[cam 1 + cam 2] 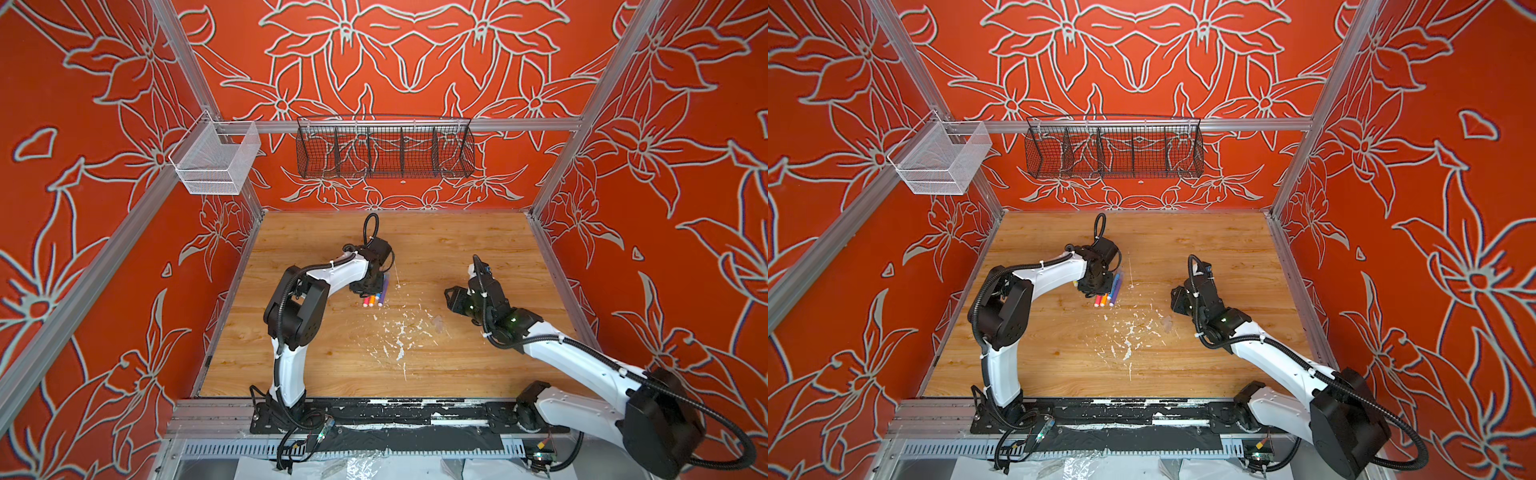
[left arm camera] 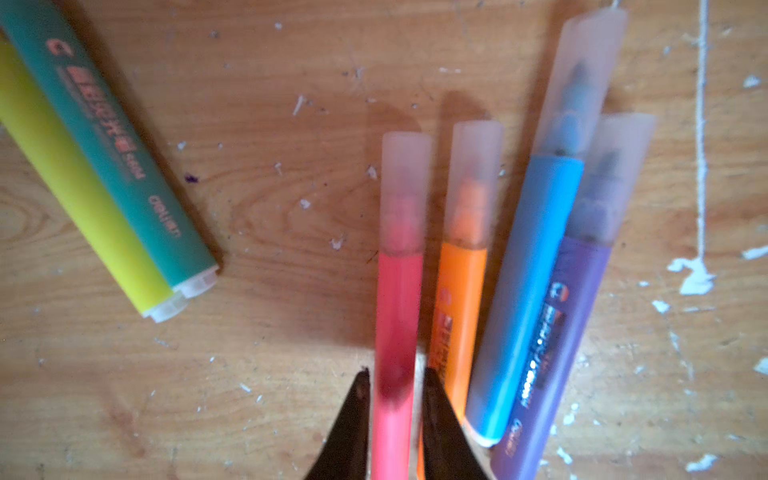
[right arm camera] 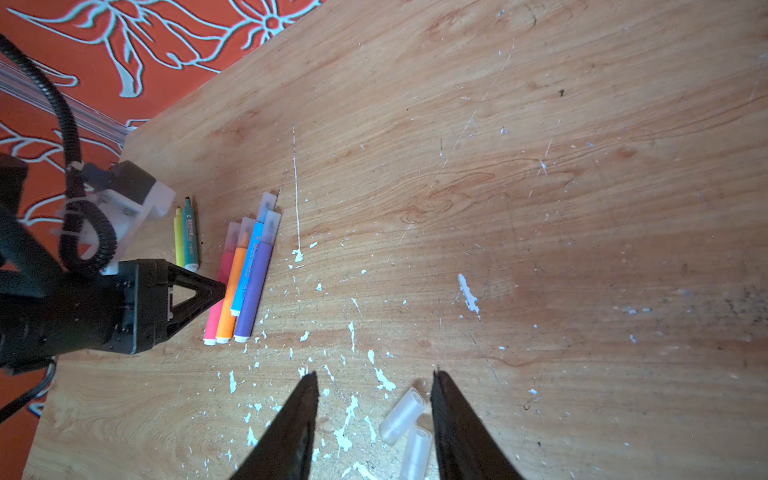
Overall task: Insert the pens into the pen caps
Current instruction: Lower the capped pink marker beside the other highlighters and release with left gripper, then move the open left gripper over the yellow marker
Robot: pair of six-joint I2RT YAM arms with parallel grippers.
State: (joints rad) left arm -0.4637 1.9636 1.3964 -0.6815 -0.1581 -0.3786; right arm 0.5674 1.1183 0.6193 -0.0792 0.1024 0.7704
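Left wrist view: we are looking down on the left end effector [image 2: 395, 376], whose fingers are straddling the pink-red pen [image 2: 397, 299] with a thin gap showing on each side, so it is sitting released, not clenched. That pen is lying flat on the wooden surface [image 2: 270, 124], wearing a clear cap [image 2: 405, 187]. The orange pen [image 2: 461, 299] is lying right against it, and the blue pen [image 2: 528, 270] and purple pen [image 2: 577, 332] are fanning out just beyond the orange one, touching each other; all three are wearing clear caps too. On the pink-red pen's other side, apart from it, the green pen [image 2: 116, 153] and yellow pen [image 2: 70, 187] are lying pressed together; in the right wrist view their tips are showing bare. There the right end effector [image 3: 374, 374] is hanging released, fingers spread wide, with two loose pen caps [image 3: 402, 415] lying between them, just beside one finger, well apart from the pink-red pen, past the purple pen and a scatter of white paint flecks [image 3: 345, 432].
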